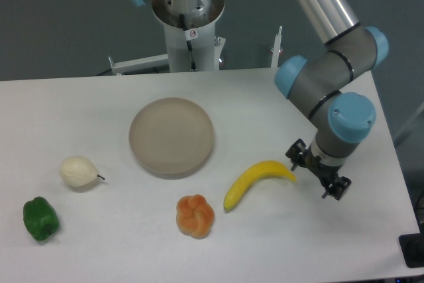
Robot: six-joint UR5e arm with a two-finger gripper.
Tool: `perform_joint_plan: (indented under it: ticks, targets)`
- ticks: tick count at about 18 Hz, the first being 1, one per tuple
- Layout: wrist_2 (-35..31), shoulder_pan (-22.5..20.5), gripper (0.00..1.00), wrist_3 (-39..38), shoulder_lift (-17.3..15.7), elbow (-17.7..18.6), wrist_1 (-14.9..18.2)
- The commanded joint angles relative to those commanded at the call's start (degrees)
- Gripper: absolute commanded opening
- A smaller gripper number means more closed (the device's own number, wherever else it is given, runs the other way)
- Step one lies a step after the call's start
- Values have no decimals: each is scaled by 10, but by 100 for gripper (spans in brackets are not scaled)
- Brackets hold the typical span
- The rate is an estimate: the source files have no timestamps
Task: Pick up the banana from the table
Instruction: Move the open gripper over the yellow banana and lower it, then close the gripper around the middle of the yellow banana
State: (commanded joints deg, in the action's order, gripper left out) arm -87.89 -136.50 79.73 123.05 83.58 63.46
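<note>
Banana (258, 181): smooth, bright yellow, curved; lying on the table (265, 104) toward its front right, apart from the front edge.
Gripper (317, 175): black, just beside the banana's right tip; jaw state cannot be told.
Disc (171, 136): round, matte beige-grey, mid-table.
Orange fruit (195, 215): lumpy, near the front edge.

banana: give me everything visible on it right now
The banana is bright yellow, smooth and glossy, plastic-looking, curved in one piece with tapered tips. It lies flat on the white table, arching upward in the picture, its lower-left tip near the orange fruit without touching it and its right tip pointing at the gripper. The gripper sits just beside that right tip; whether it touches the banana cannot be told. The banana is not lifted, and the round disc lies apart, up-left.
</note>
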Motion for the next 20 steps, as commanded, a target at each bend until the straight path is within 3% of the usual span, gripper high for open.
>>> perform_joint_plan:
  ticks: [3, 11, 13, 15, 16, 19, 20]
  targets:
    - [-5, 30, 100, -60, 6, 6, -1]
    - [-1, 62, 100, -61, -18, 79, -4]
    - [-2, 63, 100, -61, -17, 90, -22]
    - [-1, 63, 100, -61, -14, 112, -71]
    - [-1, 63, 100, -61, -13, 115, -80]
    - [-2, 63, 100, -61, -11, 115, -81]
    - [-2, 63, 90, -62, -11, 115, -81]
